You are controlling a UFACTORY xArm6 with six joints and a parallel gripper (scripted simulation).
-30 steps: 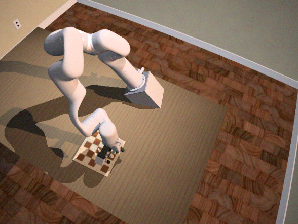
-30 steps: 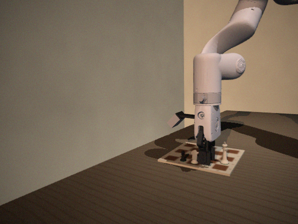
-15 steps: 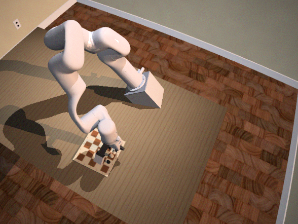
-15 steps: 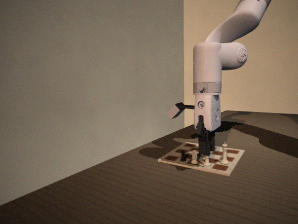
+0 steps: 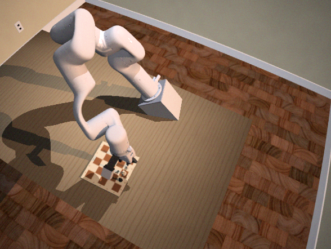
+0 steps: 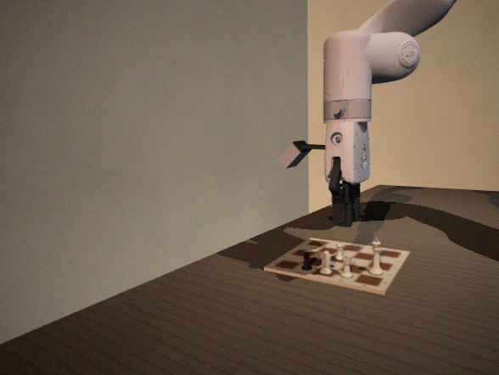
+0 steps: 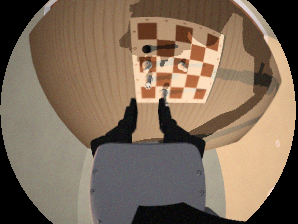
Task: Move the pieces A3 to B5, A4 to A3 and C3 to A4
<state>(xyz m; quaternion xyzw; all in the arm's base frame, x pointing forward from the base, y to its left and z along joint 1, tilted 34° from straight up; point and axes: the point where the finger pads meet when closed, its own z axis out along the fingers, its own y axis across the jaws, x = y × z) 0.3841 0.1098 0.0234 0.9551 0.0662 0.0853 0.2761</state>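
Observation:
The board lies on the table. A tall white king stands upright on A4. A white piece with a flared top stands upright on B5, also visible in the top view. A white pawn stands on C3; the arm's camera mount hides it in the top view. No piece shows on A3. My gripper is partly open and empty, raised above the pieces near the board's A edge.
A white knight stands on C5 and a black piece on D5, in one line with the B5 piece. The arm's shadow falls across the table and part of the board.

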